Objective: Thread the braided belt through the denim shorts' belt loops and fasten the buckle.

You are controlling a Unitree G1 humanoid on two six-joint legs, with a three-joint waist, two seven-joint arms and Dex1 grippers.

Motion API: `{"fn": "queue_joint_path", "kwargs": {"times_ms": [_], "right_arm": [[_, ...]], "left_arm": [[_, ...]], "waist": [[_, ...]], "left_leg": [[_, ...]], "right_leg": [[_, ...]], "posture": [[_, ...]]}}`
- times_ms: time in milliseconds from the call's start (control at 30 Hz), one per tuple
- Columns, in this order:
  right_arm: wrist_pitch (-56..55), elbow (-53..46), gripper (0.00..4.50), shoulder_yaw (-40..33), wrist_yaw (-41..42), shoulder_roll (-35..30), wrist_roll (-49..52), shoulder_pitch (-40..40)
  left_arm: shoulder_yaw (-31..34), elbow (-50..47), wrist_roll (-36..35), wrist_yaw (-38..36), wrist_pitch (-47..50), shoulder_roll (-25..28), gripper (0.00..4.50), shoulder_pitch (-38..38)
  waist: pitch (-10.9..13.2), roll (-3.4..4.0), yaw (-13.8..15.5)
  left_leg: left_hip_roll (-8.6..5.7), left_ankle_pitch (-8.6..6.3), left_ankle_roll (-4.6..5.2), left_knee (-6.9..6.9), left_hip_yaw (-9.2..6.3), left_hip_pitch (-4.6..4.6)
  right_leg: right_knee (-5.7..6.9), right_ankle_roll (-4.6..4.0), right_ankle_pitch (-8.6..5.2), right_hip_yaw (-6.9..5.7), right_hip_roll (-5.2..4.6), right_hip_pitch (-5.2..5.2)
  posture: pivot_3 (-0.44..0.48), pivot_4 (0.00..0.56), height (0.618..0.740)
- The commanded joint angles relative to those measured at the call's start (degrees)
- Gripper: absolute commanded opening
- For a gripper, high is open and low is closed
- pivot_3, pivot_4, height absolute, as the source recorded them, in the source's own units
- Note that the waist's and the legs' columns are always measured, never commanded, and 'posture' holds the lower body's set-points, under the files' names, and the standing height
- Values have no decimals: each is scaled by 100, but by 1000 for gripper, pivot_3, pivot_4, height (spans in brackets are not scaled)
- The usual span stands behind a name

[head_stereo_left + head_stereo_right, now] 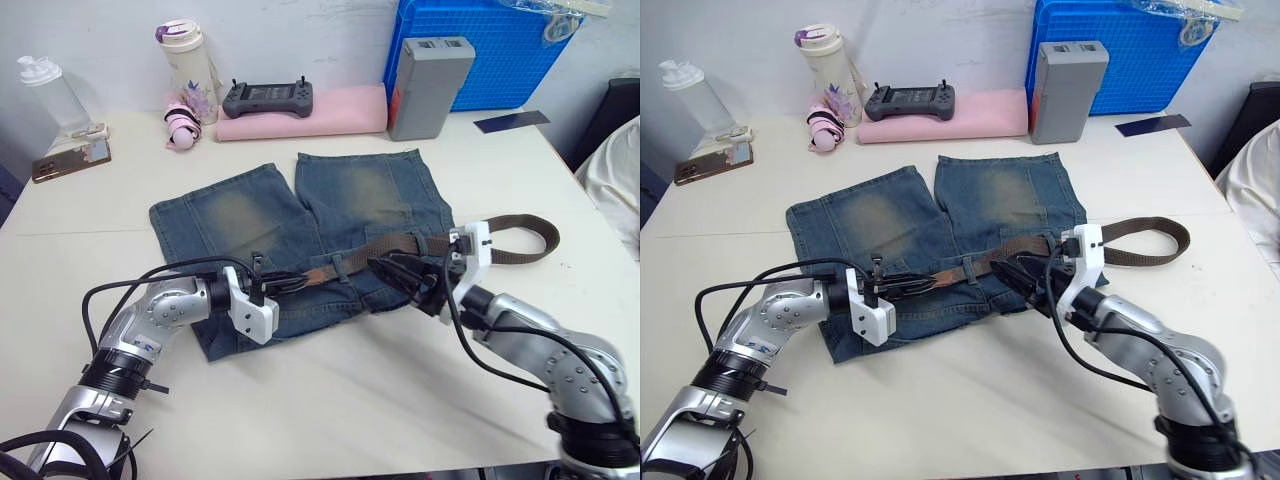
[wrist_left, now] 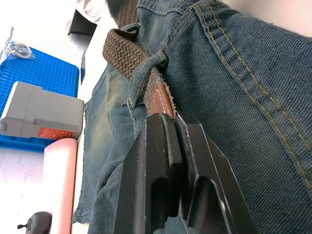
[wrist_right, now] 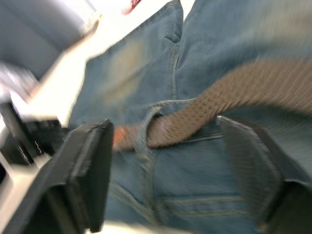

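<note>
White table (image 1: 330, 400) against a pale wall; along the back edge a blue crate (image 1: 480, 45), grey box (image 1: 428, 85), pink folded cloth (image 1: 330, 110) with a black handheld controller (image 1: 266, 97) on it, a tumbler (image 1: 188, 70), a clear bottle (image 1: 50, 95) and a phone (image 1: 70, 160)

Denim shorts (image 1: 300, 230) lie flat mid-table, waistband toward the robot, legs pointing to the wall. Braided belt (image 1: 400, 243) runs along the waistband and loops off past the shorts' right edge onto bare table

Left gripper (image 2: 168, 141) is closed tight on the belt's leather-tipped end, which is poking out of a belt loop (image 2: 146, 80). Right gripper (image 3: 163, 161) is spread wide with nothing in it, fingers straddling belt and waistband near the next loop over

Can't make out the buckle in any view, presumably on the far end of the tail

Handling, my read:
- belt is light, limp webbing with a grippy weave; it won't push through a loop, it'll bunch. Pull from the stiff leather tip only, that's the one part that holds a line
- denim is soft and drags along with the belt; loops fold flat. Waistband needs pinning beside the loop while the tip gets drawn
- best spot for the right gripper: waistband edge just past the loop, or the belt itself to feed slack
- loose tail could snag on the shorts' edge once tension comes on
</note>
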Motion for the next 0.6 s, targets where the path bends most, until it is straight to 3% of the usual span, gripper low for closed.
{"fn": "queue_joint_path", "kwargs": {"times_ms": [33,67,133,233,300,367,567,600], "right_arm": [[-313,-454,3600,846,547,-508,-1420,61],[-390,-425,3600,1007,583,-562,-1725,75],[-485,-254,3042,1106,541,-441,-2078,116],[-574,-1,1809,1115,530,-165,-2398,231],[-592,113,745,1120,542,-2,-2544,300],[-613,130,21,1137,646,97,-2677,351],[-837,52,21,1271,1052,58,-3243,428],[-894,7,322,1161,1120,93,-3233,430]], "left_arm": [[64,-189,-184,60,7,43,0,7],[61,-201,-193,55,18,43,0,7],[57,-211,-207,53,27,36,0,2],[48,-235,-229,40,42,34,0,6],[43,-250,-242,30,49,39,0,12],[45,-261,-250,27,59,46,0,14],[66,-287,-250,37,93,64,0,24],[67,-290,-254,36,97,65,0,28]], "waist": [[0,0,2],[0,-1,9],[0,-2,24],[-2,-4,81],[-4,-8,123],[-4,-8,139],[-4,-8,154],[-4,-8,154]], "left_leg": [[0,0,0,-2,7,-1],[0,0,0,-1,8,-1],[0,0,0,0,9,-1],[0,0,0,2,12,-1],[2,0,0,1,13,-1],[2,0,0,2,17,-1],[0,0,1,7,16,-1],[0,0,1,7,16,-1]], "right_leg": [[-5,0,0,1,-1,-1],[-9,0,0,0,-1,0],[-16,0,0,0,-2,4],[-18,0,0,-1,-2,5],[-18,0,0,-2,0,5],[-19,0,0,-1,0,4],[-22,0,0,-2,0,8],[-22,0,0,-2,0,7]], "posture": [[0,150,676],[0,150,676],[0,150,676],[0,150,676],[0,150,676],[0,150,676],[0,150,676],[0,150,676]]}}
